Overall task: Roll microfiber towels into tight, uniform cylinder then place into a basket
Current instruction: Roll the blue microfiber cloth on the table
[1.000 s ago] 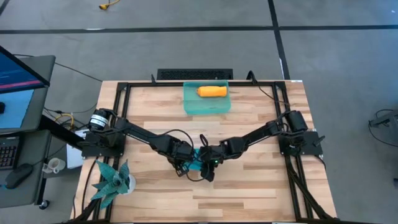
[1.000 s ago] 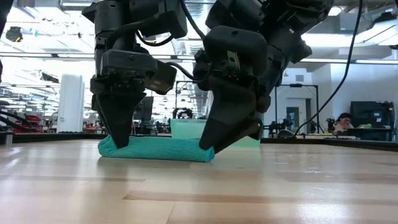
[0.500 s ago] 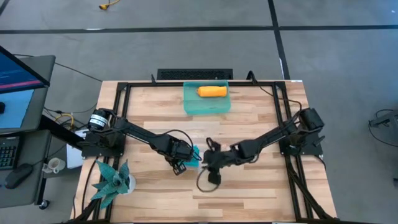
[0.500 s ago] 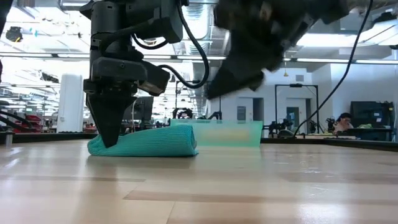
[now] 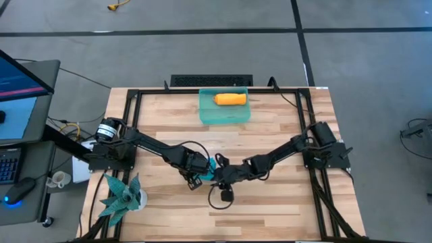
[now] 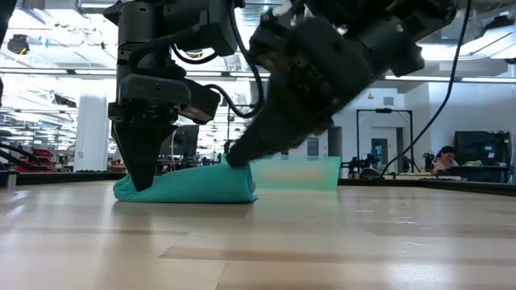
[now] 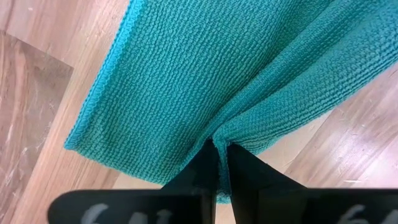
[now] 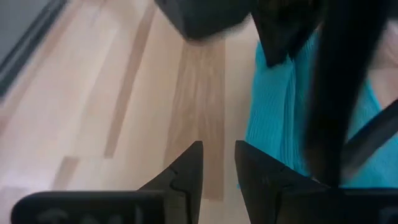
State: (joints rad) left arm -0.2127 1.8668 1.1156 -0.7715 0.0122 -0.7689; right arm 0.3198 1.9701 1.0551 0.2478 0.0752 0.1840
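Two dark arms are meeting near the middle of the bench (image 5: 270,209). Left tool (image 6: 145,179) is pinching a fold of the rolled teal towel (image 6: 189,184), which is lying on the wood just toward six o'clock of centre. Right tool (image 6: 235,159), fingers slightly parted and holding nothing, is hovering at the roll's far end. At twelve o'clock, the orange towel (image 5: 230,99) is resting rolled inside the basket (image 5: 225,115).

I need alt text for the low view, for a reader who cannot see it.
The left gripper stands upright, its jaws shut on one end of a teal towel on the wooden table. The right gripper slants down to the towel's other end. The green basket stands behind.
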